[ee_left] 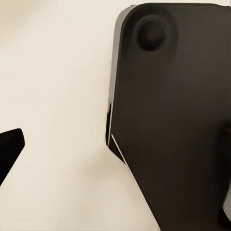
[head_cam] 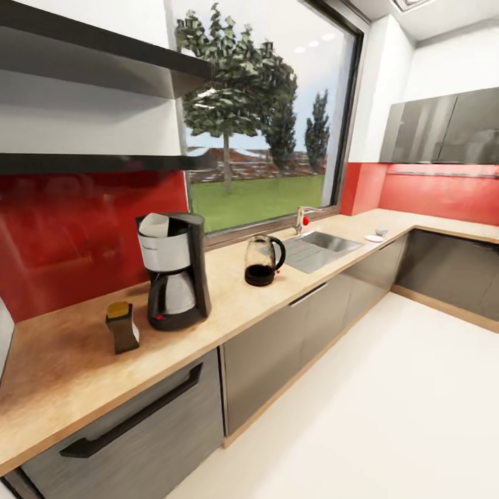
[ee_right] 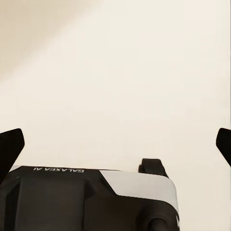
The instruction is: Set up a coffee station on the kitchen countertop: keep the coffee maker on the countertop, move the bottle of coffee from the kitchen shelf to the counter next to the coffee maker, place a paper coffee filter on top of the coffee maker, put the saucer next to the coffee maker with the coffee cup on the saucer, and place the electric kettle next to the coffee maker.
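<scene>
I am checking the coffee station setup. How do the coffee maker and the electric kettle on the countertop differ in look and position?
The coffee maker is taller and boxy, black with a silver body; the electric kettle is shorter, rounded and see-through on a black base. The coffee maker has a white paper filter on top; the kettle has nothing on top. The coffee maker stands beside the coffee bottle; the kettle stands apart, nearer the sink. Both stand upright on the wooden countertop.

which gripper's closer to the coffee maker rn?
Can't call left or right: both wrist views face pale floor and the robot's base; the coffee maker stands on the counter ahead.
</scene>
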